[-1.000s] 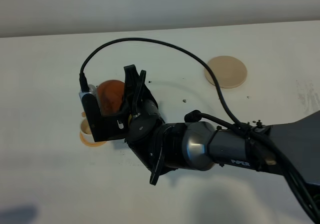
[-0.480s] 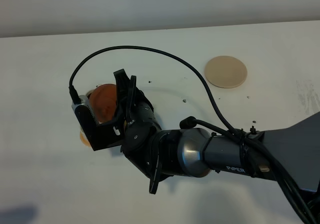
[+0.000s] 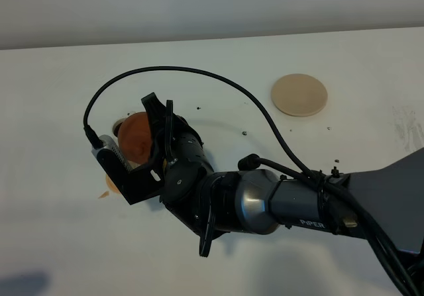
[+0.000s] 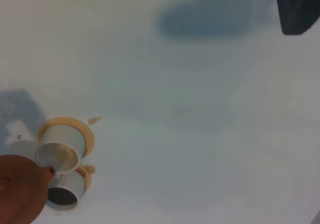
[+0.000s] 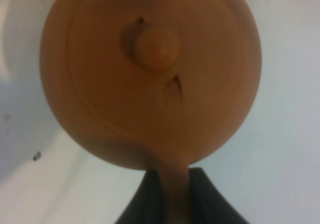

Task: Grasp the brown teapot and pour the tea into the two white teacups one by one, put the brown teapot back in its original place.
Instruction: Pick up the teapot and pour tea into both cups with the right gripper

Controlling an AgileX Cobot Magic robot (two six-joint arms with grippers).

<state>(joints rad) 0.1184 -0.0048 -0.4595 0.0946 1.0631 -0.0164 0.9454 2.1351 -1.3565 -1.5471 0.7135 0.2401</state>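
- white tabletop [image 3: 59, 77]; our right fingers [image 5: 145, 201] clamp tight on the brown teapot [image 5: 150, 78] handle, to tip it
- spout over the two white teacups [image 4: 59, 153], for pouring
- beige coaster [image 3: 299, 95] awaits it

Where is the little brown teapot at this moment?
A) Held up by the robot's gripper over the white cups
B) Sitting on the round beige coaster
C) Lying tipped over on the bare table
A: the right gripper clamps the brown teapot by its handle, with its spout over the white cups, and nothing sits on the beige coaster.
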